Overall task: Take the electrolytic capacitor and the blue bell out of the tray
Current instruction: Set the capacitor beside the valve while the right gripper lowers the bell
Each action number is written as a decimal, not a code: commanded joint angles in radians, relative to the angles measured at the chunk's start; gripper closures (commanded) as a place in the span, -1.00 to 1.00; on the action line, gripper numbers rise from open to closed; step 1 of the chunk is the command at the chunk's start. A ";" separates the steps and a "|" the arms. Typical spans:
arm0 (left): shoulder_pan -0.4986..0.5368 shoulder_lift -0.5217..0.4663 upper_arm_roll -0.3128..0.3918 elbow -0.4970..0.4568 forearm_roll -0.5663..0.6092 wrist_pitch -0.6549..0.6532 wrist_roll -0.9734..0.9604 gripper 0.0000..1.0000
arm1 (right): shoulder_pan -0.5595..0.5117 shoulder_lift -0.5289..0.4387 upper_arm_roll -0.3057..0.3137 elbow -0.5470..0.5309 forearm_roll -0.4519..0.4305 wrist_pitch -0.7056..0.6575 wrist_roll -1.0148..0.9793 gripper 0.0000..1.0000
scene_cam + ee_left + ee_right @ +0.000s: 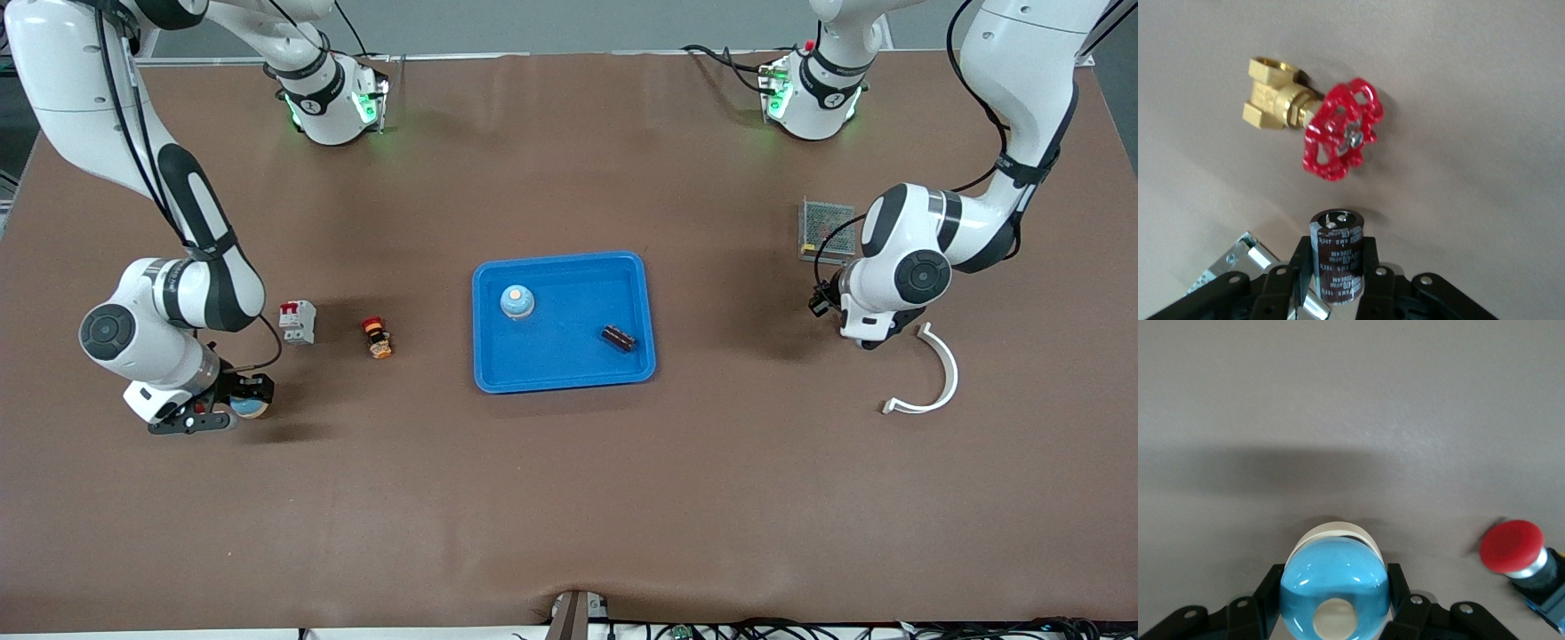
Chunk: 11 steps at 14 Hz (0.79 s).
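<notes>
Clamped on a blue bell (1335,587), the right hand (233,409) hangs over the counter (569,498). We see the left hand (1336,270) clamped on a capacitor (1337,247) near a red-wheeled valve (1331,130). A second bell (516,300) and a second capacitor (619,338) sit in the tray (498,373).

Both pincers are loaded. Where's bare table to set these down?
Barest: the wide strip nearer the front camera than the tray, and the gap between tray and white curved piece. Crowded: breaker and red button by the right pincer holding the blue bell; valve and green board by the left pincer holding the capacitor.
</notes>
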 commanded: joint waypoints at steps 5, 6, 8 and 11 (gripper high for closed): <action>0.028 0.044 -0.007 0.033 0.077 0.018 -0.013 0.22 | -0.026 -0.102 0.013 -0.154 -0.056 0.062 -0.012 1.00; 0.028 0.044 -0.007 0.034 0.077 0.018 -0.013 -0.12 | -0.036 -0.104 0.013 -0.165 -0.072 0.069 -0.012 1.00; 0.027 0.038 -0.010 0.036 0.077 0.018 -0.015 -1.00 | -0.043 -0.110 0.013 -0.177 -0.081 0.075 -0.013 1.00; 0.021 0.017 -0.018 0.063 0.066 -0.028 -0.038 -1.00 | -0.065 -0.111 0.013 -0.192 -0.081 0.098 -0.050 1.00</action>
